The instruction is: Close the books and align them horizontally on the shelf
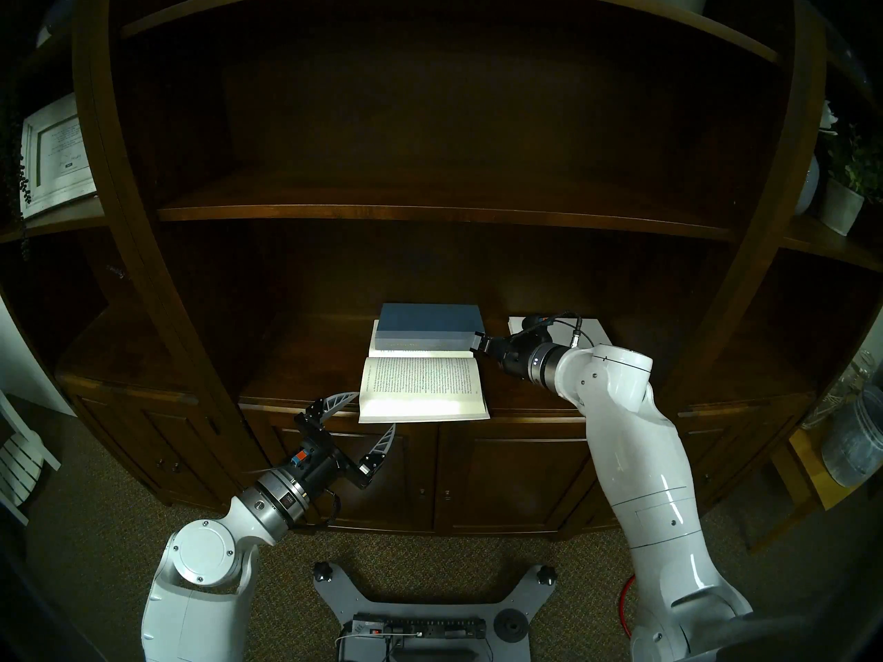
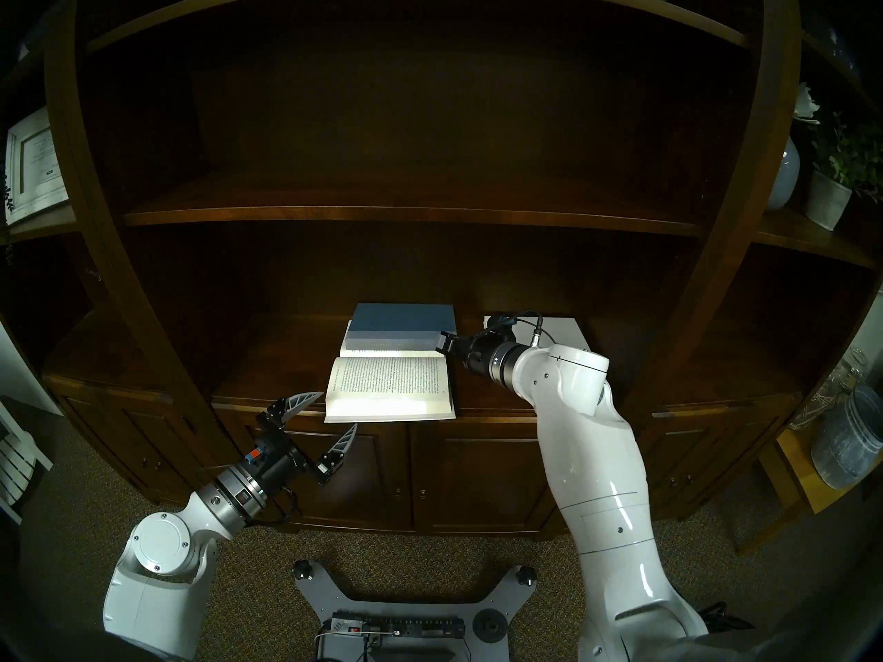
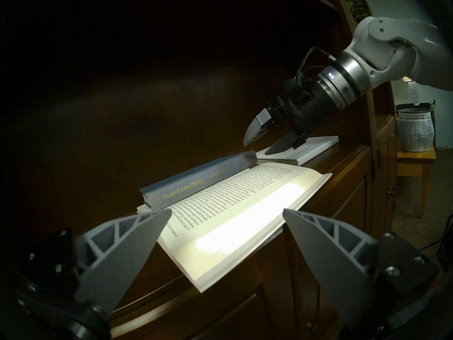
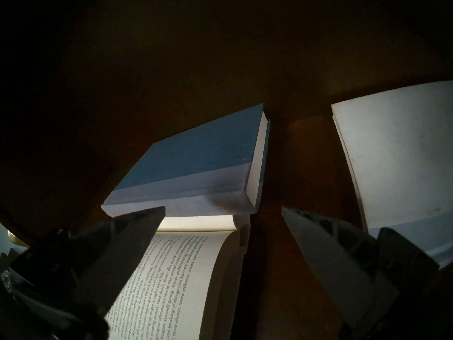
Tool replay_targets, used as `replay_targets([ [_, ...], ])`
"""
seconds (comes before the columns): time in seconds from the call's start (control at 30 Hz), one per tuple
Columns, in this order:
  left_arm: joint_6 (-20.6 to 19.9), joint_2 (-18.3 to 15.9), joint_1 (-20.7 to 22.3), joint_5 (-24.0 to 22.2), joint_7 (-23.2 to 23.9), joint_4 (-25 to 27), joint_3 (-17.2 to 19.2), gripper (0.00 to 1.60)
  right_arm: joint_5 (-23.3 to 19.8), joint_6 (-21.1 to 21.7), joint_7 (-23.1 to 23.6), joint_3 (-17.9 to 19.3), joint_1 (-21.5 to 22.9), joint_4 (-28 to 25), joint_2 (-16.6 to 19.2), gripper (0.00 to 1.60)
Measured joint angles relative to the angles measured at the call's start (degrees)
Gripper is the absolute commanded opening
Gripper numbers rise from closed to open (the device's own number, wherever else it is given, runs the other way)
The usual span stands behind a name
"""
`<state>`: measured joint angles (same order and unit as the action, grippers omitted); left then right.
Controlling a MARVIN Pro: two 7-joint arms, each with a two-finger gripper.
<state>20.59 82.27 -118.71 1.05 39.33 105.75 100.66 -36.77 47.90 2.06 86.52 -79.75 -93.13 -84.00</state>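
A white paperback (image 1: 423, 388) (image 2: 389, 384) (image 3: 232, 221) (image 4: 176, 270) lies open, text up, at the front edge of the dark wood shelf (image 1: 296, 360) (image 2: 267, 360) (image 3: 343, 165). A closed blue book (image 1: 427, 331) (image 2: 401, 324) (image 3: 186, 185) (image 4: 196, 160) rests on its far half. A closed white book (image 1: 592, 331) (image 2: 568, 326) (image 3: 311, 148) (image 4: 397, 160) lies flat to the right. My right gripper (image 1: 478, 343) (image 2: 442, 343) (image 3: 256, 148) (image 4: 223, 208) hangs open and empty just off the blue book's right end. My left gripper (image 1: 376, 409) (image 2: 339, 409) (image 3: 227, 210) stands open at the paperback's front left corner, holding nothing.
A thinner shelf board (image 1: 430, 214) runs above the books. Cabinet doors (image 1: 501, 479) sit under the ledge. My base plate (image 1: 420, 613) is on the carpet. A grey jar (image 1: 855, 441) stands on a side table at the right. Plant pots (image 1: 841, 207) and a framed picture (image 1: 57, 154) fill the side bays.
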Motion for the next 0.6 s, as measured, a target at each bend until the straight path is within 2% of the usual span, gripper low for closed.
replay_targets([
  [0.6,0.0,0.1,0.0,0.0,0.0,0.0,0.0,1.6,-2.2,3.1,-5.0,2.0,7.0,10.0,-5.4,1.6],
])
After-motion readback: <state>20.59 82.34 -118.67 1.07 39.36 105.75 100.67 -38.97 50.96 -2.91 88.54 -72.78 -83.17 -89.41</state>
